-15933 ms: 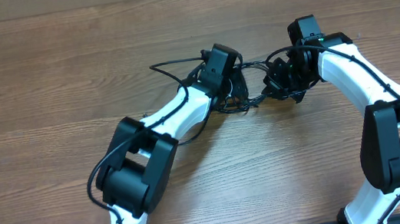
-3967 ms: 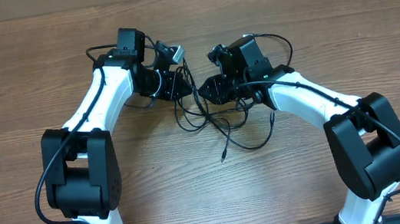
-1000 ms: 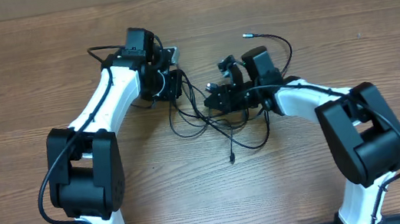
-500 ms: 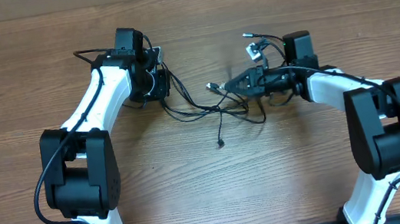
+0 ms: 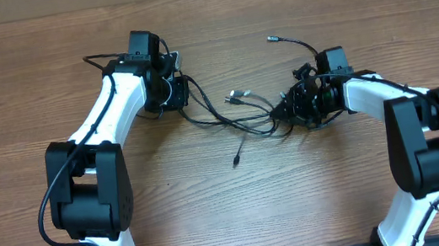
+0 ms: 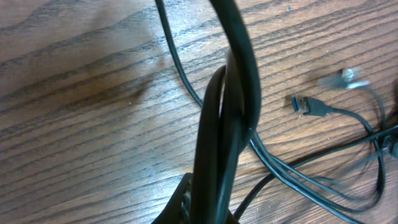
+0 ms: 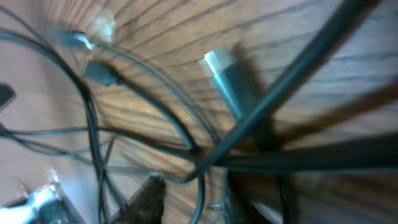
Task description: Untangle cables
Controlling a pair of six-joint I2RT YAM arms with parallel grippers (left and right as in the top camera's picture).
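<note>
Several thin black cables lie stretched across the wooden table between my two grippers. My left gripper is shut on a doubled black cable that rises between its jaws in the left wrist view. My right gripper sits in the tangle at the right. In the right wrist view its fingers stand apart with wood showing between them, and one thin strand runs through the gap. A silver-tipped plug lies just ahead of it.
Loose plug ends lie about: a silver pair mid-table, one nearer the front, and one at the back right. A blue USB plug lies to the right of the left gripper. Bare wood surrounds the tangle.
My right gripper has swung back to the right and down toward the table, and the strands now bunch around it. The loose front plug shifted slightly left. The left arm has moved to the left.
</note>
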